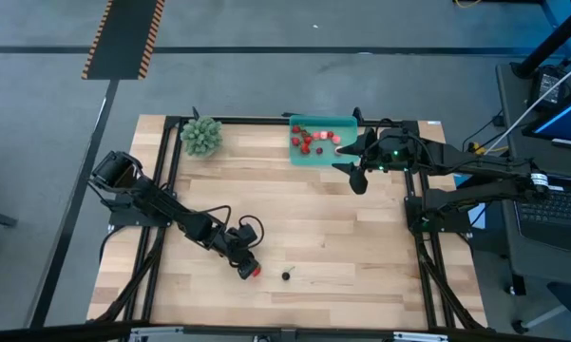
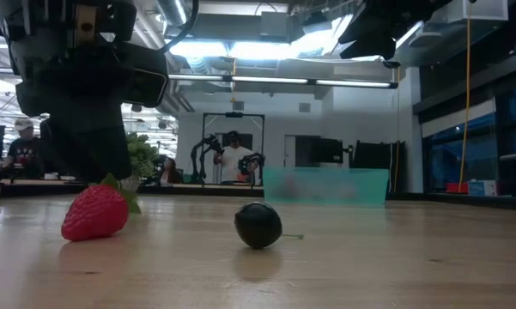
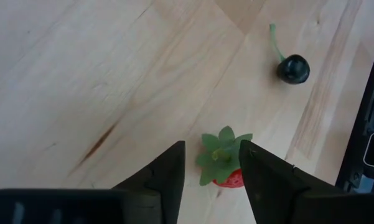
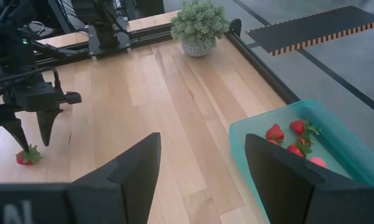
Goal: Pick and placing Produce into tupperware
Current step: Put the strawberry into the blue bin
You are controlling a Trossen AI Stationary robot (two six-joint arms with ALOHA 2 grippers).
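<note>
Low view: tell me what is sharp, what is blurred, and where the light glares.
Low view: the strawberry and dark berry are sharp, the teal tray behind is soft, the ceiling lights blow out white, and the left hand is a dark silhouette. Left wrist view: the hand's fingers blur at the frame edge; the wood grain stays crisp.

The worktop (image 1: pixel 314 228) is pale, smooth wood with visible grain; the tray (image 4: pixel 336 134) looks like translucent teal plastic; the dark berry (image 2: pixel 258 225) is glossy; the strawberry (image 2: pixel 94 213) is dimpled, matt red.
</note>
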